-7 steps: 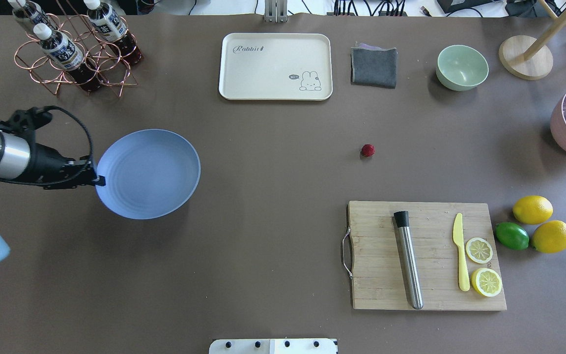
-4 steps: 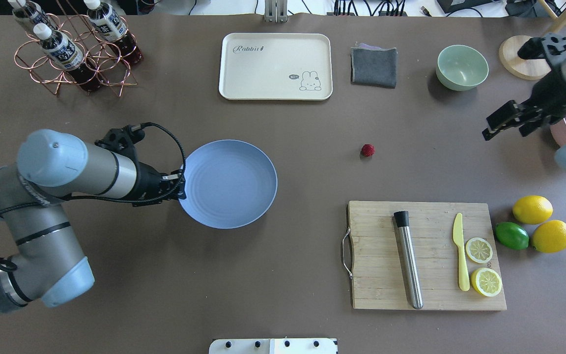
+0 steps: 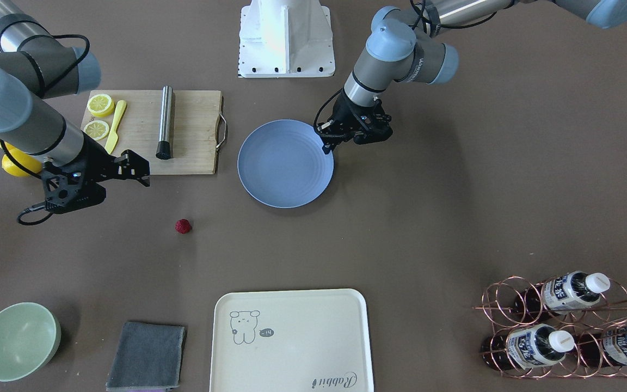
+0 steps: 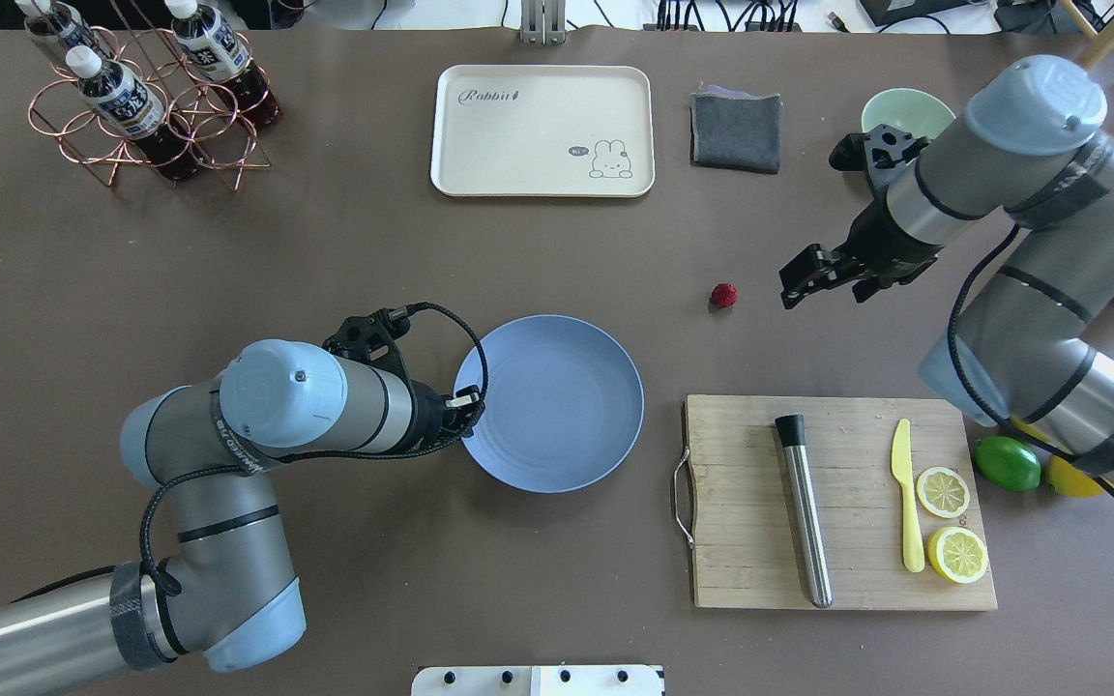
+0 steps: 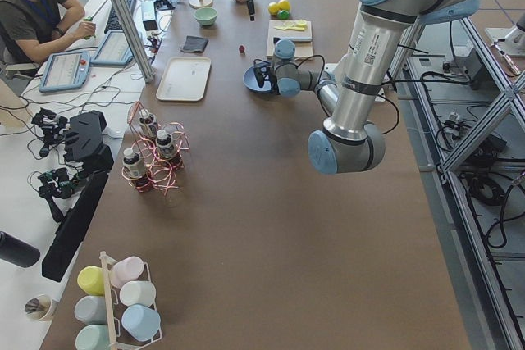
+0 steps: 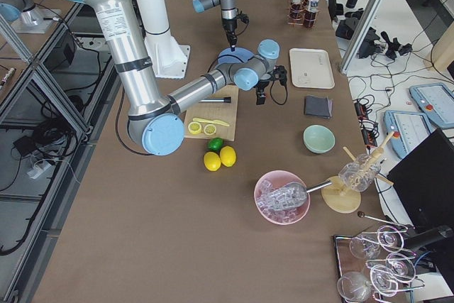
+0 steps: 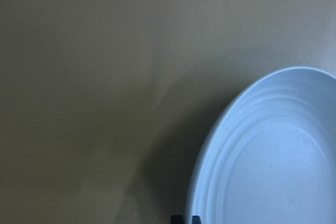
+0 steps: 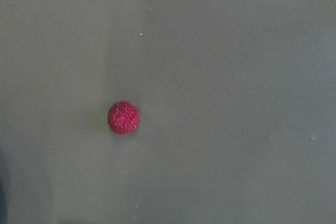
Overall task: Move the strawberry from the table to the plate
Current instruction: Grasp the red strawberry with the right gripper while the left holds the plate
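dark red against the brown-grey table (image 4: 518, 251), the strawberry (image 4: 723, 295) lies on bare surface just ahead of the right claw (image 4: 797, 280), apart from its tips. that claw hangs over the table with its two fingers parted and nothing between them, angled toward the berry, which i read as lining up for a pinch. the left claw (image 4: 473, 398) is closed on the rim of the light-blue plate (image 4: 557, 406), probably to hold it close for a short carry; whether the plate is lifted i cannot tell. it sits beyond the berry from the right claw. nothing lies between the open fingers and the berry. the cutting board (image 4: 847, 503) with its steel rod (image 4: 804, 512) is off to that claw's robot-ward side, the grey cloth (image 4: 736, 130) and green bowl (image 4: 900, 108) on its far side, all well apart from the path.
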Robot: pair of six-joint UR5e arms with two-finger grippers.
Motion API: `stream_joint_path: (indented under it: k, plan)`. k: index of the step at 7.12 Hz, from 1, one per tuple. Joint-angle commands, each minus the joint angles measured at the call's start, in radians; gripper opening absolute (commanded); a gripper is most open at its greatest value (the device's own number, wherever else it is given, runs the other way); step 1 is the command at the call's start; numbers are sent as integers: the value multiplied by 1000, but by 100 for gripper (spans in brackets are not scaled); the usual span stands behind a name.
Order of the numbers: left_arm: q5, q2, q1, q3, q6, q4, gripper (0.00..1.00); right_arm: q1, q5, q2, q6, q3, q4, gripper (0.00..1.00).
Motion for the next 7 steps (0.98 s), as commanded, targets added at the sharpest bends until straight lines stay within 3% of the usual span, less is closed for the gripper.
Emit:
stream_joint_path:
  k: [1, 4, 6, 7]
  plan:
    - [16, -9, 18, 10, -14, 0, 0, -65, -65, 108, 113, -146, 79, 98]
    - [16, -9, 18, 7, -28, 0, 0, -94, -149, 148, 139, -192, 79, 86]
    - [16, -8, 22, 9, -26, 0, 0, -100, -159, 156, 142, -207, 80, 80]
    - [18, -8, 22, 10, -26, 2, 31, -102, -176, 156, 142, -212, 80, 79]
